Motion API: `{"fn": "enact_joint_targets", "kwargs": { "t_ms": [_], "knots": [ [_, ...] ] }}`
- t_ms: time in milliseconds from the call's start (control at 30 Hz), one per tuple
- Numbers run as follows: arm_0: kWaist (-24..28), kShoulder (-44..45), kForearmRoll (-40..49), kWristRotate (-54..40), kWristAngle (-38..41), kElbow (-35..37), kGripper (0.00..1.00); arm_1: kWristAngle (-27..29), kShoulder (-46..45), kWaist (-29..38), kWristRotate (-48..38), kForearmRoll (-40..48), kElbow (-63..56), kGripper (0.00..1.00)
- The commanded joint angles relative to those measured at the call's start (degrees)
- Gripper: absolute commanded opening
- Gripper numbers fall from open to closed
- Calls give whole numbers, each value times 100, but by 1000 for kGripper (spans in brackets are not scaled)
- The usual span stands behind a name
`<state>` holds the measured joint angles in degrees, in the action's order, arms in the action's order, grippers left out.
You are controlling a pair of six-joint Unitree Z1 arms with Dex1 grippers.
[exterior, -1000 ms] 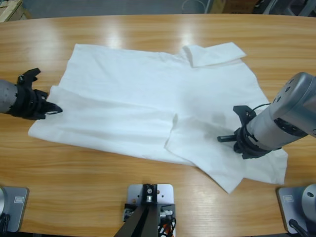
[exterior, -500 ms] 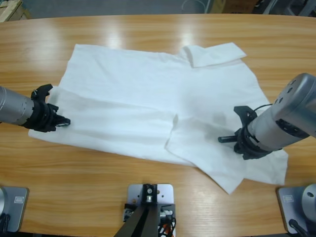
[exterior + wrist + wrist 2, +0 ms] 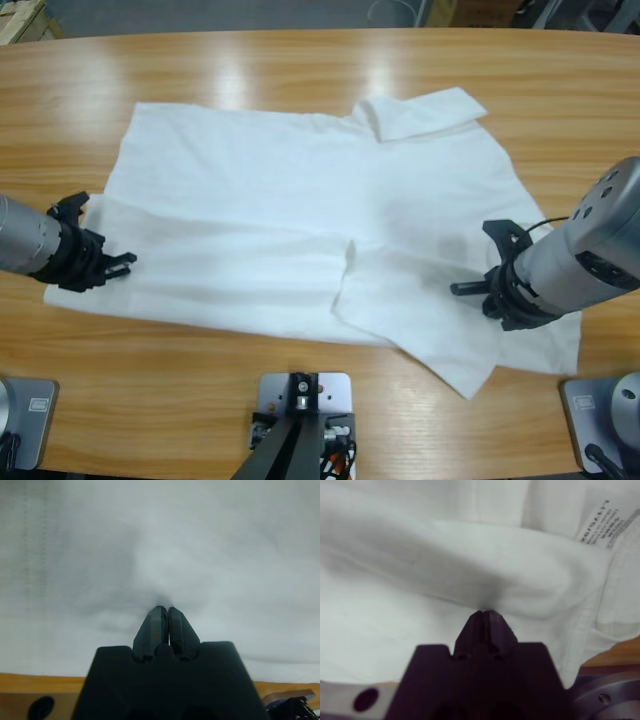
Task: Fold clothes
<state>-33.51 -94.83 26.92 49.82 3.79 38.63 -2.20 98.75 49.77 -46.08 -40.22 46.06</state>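
The white shirt [image 3: 300,190] lies spread on the wooden table [image 3: 300,60], its collar [image 3: 415,112] at the near right. My left gripper [image 3: 125,263] lies at the shirt's left edge, its jaws pressed together with the tips [image 3: 164,609] pressing on flat cloth. My right gripper [image 3: 460,288] rests on the shirt's near right part, shut on a raised fold of cloth [image 3: 420,555] that puckers at its tips [image 3: 485,614]. A small printed label [image 3: 605,527] shows in the right wrist view.
Bare wood runs along the table's near edge [image 3: 180,390] and behind the shirt. A folded-over flap of the shirt [image 3: 420,320] lies at the near middle right.
My left gripper has moved toward the near edge and the shirt's left part has slid nearer with it. The right gripper has shifted slightly right, and the cloth lies more stretched.
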Motion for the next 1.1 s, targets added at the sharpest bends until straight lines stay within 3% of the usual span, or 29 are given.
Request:
{"fn": "enact_joint_targets", "kwargs": {
  "t_ms": [33, 200, 300, 333, 367, 400, 433, 467, 500, 600, 667, 767, 833, 967, 1100],
  "knots": [
    [-332, 189, 541, 554, 173, -467, 0, -75, -137, 60, -83, 49, -187, 0],
    [-358, 265, 518, 575, 191, -481, 0, -72, -286, 60, -120, 41, -219, 0],
    [-330, 446, 461, 547, -66, -256, 0, 204, -687, 60, 3, 57, -147, 0],
    [-267, 592, 367, 494, -75, -161, 0, 359, -841, 60, 202, 9, -106, 342],
    [-186, 780, 247, 403, -75, -63, 0, 535, -996, 60, 386, -161, 84, 897],
    [-59, 977, 127, 264, -75, 53, 34, 753, -1151, 60, 516, -397, 384, 999],
    [122, 1198, 54, 98, -73, 195, 448, 1025, -1281, 30, 671, -648, 731, 1000],
    [363, 1446, 48, -67, -80, 383, 715, 1190, -1360, -111, 889, -875, 1123, 1000],
    [672, 1708, 22, -236, -73, 572, 831, 1220, -1371, -317, 1126, -1051, 1515, 1000],
    [1663, 2084, -403, -761, 289, 993, 872, 955, -1107, -1206, 1602, -1360, 2506, 984],
    [2173, 1949, -692, -1239, 797, 1206, 874, 311, -720, -2041, 1945, -1473, 3111, 909],
    [3096, 1534, -741, -1241, 1613, 1305, 918, -633, 55, -3221, 2253, -1657, 4044, 899],
    [3593, 1241, -741, -1278, 2219, 1340, 896, -1070, 639, -3743, 2328, -1708, 4654, 899],
    [4184, 581, -741, -1455, 2680, 1665, 890, -1422, 1925, -4096, 2395, -2030, 5928, 883],
    [4256, 38, -718, -1448, 2701, 2111, 912, -1680, 2920, -4221, 2358, -2297, 6644, 723]
  ]
}}
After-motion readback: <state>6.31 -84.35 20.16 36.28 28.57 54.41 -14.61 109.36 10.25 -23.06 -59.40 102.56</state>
